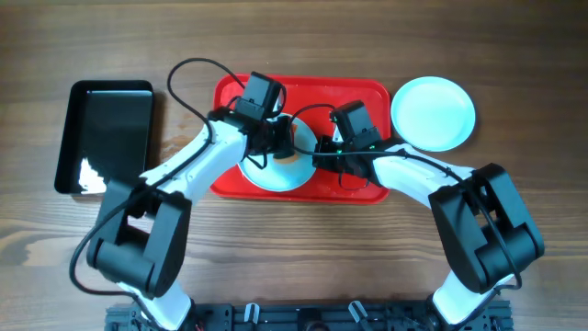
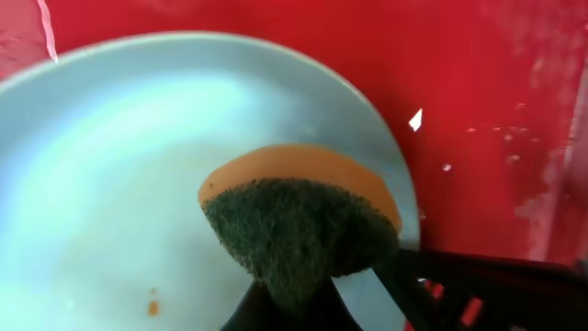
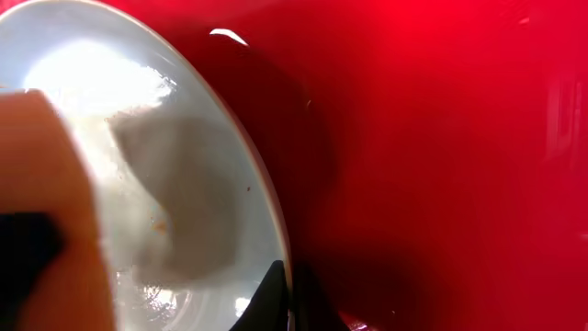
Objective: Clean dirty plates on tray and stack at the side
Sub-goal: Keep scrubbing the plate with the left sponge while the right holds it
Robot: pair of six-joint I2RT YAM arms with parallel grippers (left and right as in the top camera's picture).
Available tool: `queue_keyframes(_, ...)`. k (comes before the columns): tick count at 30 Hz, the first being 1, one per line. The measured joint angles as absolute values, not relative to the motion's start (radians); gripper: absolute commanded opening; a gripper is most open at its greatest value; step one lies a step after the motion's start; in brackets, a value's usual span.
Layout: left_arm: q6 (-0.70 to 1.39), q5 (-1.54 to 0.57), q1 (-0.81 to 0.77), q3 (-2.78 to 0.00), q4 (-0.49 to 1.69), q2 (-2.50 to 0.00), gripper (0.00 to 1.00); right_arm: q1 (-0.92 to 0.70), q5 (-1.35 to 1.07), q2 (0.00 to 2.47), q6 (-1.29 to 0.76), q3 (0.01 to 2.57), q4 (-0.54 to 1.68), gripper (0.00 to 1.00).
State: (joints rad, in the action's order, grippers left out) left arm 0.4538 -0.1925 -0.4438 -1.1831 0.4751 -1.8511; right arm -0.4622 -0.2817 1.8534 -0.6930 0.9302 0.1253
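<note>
A pale mint-white plate (image 1: 278,176) lies on the red tray (image 1: 367,92), left of its middle. My left gripper (image 1: 266,142) is shut on an orange sponge with a dark green scouring face (image 2: 303,211), which it holds on this plate (image 2: 110,165) near its right rim. A small brown smudge (image 2: 152,303) is on the plate. My right gripper (image 1: 322,156) is shut on the plate's right rim (image 3: 287,299). The sponge's orange side (image 3: 55,184) shows at the left of the right wrist view. A second plate (image 1: 434,112) lies on the table right of the tray. No third plate shows.
A black rectangular tray (image 1: 104,136) lies on the wooden table at the far left. The right half of the red tray (image 3: 441,165) is wet and bare. The right gripper's black body (image 2: 478,285) sits close beside the sponge.
</note>
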Motion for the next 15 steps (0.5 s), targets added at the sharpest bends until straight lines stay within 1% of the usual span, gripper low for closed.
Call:
queue_keyframes(10, 0.454, -0.192, -0.446, -1.183, 0.381, -1.9, 0.04, -0.462, -0.073, 1.854, -0.657, 1.072, 0.408, 0.04)
queue_keyframes(15, 0.482, -0.191, -0.465, -1.183, 0.332, -1.901, 0.04, -0.495, -0.03, 1.854, -0.638, 1.13, 0.434, 0.04)
